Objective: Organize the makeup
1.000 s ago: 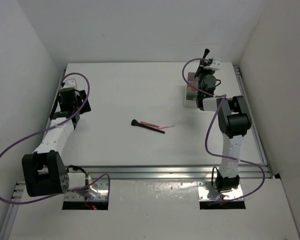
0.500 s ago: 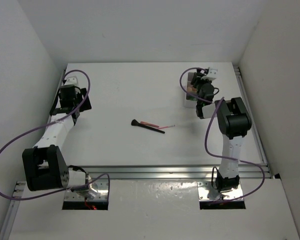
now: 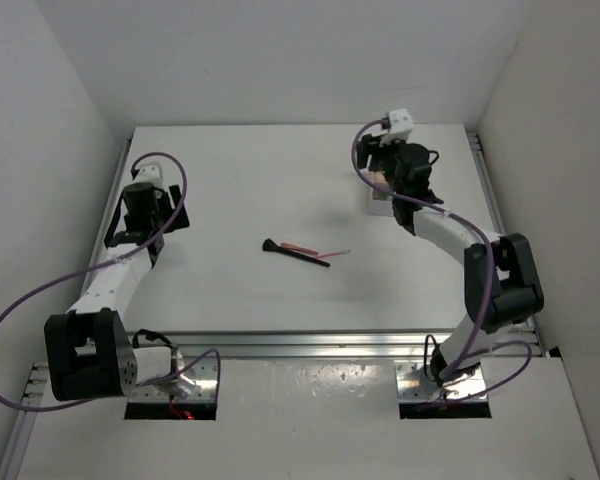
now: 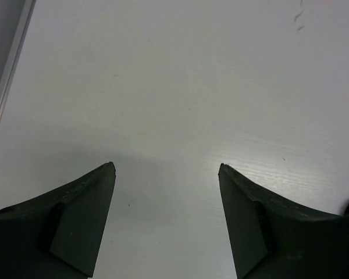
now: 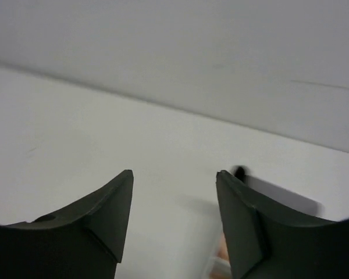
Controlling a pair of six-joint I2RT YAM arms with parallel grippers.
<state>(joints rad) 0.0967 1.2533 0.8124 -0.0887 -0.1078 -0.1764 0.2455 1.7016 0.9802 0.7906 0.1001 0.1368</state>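
Near edge: you see both arm bases bolted by the aluminium rail, the left arm on the left, each trailing a purple cable.
Table: white and matte, walled in by pale panels on three sides.
Makeup at mid-table: a black-handled brush lies flat near the centre with its head toward the left; a thin pink pencil lies against it at a shallow angle, its pale end pointing right. Both rest well apart from either gripper.
Left gripper: it hangs over the left side of the table, beyond the brush. Its wrist view shows you dark fingers spread wide, nothing between them, only bare tabletop below.
Right gripper: your right arm reaches to the far right of the table. The jaws stand apart and grip nothing; the gap frames table and back wall.
Box: translucent white, at the far right, mostly hidden under the right wrist in the top view. You cannot tell its compartments apart here.
Box contents: a black tip rises just beyond the right-hand finger in the right wrist view, and a peach patch shows at the lower edge beside that finger; what either one is, you cannot tell.
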